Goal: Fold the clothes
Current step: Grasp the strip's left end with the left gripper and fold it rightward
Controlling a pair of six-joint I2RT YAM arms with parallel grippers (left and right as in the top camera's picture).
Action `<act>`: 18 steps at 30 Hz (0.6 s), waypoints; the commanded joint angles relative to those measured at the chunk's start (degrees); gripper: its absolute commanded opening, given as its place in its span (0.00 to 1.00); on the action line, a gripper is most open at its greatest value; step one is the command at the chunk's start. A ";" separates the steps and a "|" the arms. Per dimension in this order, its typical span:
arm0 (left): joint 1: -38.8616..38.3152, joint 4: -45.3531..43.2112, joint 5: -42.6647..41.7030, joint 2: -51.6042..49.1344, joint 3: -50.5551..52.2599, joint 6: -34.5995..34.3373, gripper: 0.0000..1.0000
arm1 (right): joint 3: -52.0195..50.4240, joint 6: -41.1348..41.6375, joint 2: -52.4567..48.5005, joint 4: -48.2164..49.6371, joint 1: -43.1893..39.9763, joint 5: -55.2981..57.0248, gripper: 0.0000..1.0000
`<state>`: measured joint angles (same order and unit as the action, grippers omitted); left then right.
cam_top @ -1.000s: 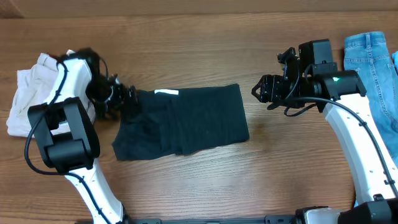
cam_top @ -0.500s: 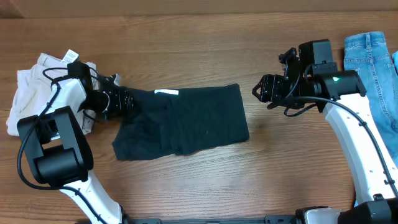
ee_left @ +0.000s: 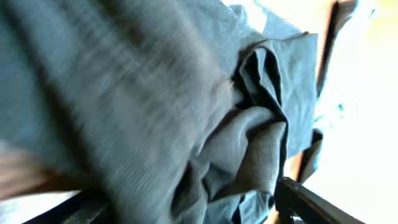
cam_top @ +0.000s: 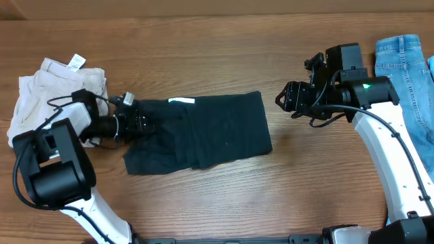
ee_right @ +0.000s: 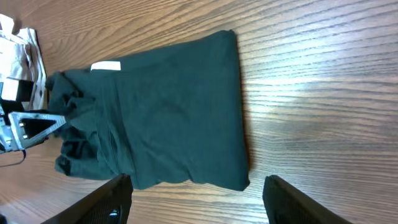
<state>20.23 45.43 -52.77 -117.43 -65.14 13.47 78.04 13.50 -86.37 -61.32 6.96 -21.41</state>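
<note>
The dark navy T-shirt [cam_top: 203,132] lies folded in a rough rectangle at the table's centre, with a small white neck label [cam_top: 181,101] at its far edge. No lettering shows. My left gripper [cam_top: 141,123] is low at the shirt's bunched left edge. In the left wrist view the fingers [ee_left: 186,208] stand wide apart and crumpled shirt fabric [ee_left: 155,93] fills the space between them. My right gripper [cam_top: 281,100] is open and empty, hovering just right of the shirt. The right wrist view shows its fingers [ee_right: 199,211] apart above the shirt [ee_right: 168,112].
Beige folded shorts [cam_top: 41,88] with a white tag lie at the far left, right behind the left arm. Light blue jeans [cam_top: 407,74] lie at the right edge. Bare wooden table lies in front of and behind the shirt.
My left arm has swung down toward the near side, and its gripper has moved right onto the shirt's left edge. The right arm has not moved.
</note>
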 commanded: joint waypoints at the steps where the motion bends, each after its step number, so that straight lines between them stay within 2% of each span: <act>1: 0.72 -0.07 21.07 -7.72 5.90 -0.17 0.76 | 1.16 0.20 0.74 0.09 0.04 0.39 0.71; 2: -0.26 0.37 19.82 -7.72 5.92 0.68 0.73 | 1.16 0.20 0.74 0.11 0.04 0.39 0.71; 3: -1.79 0.98 17.16 -7.72 5.92 2.97 0.63 | 1.16 0.20 0.74 0.15 0.04 0.39 0.71; 4: -3.02 1.29 16.00 -7.72 5.90 3.74 0.41 | 1.16 0.20 0.74 0.20 0.04 0.39 0.71; 5: -4.13 1.73 15.65 -7.69 5.73 3.67 0.14 | 1.16 0.20 0.74 0.20 0.04 0.37 0.71; 6: -4.98 2.71 15.67 -7.65 5.29 3.48 0.04 | 1.16 0.20 0.74 0.20 0.04 0.39 0.71; 11: -5.88 7.76 15.43 -4.81 0.92 -0.92 0.04 | 1.16 0.17 0.74 0.55 0.04 0.39 0.71; 14: -5.05 11.43 15.98 1.20 -3.96 -6.38 0.04 | 1.16 0.17 0.74 0.63 0.04 0.39 0.71; 18: -4.76 17.05 23.32 8.39 -12.35 -12.35 0.04 | 1.16 -0.02 0.74 0.83 0.04 0.42 0.71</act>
<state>14.72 59.40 -40.27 -117.16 -69.67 8.16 78.04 13.47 -86.37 -60.97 6.96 -21.41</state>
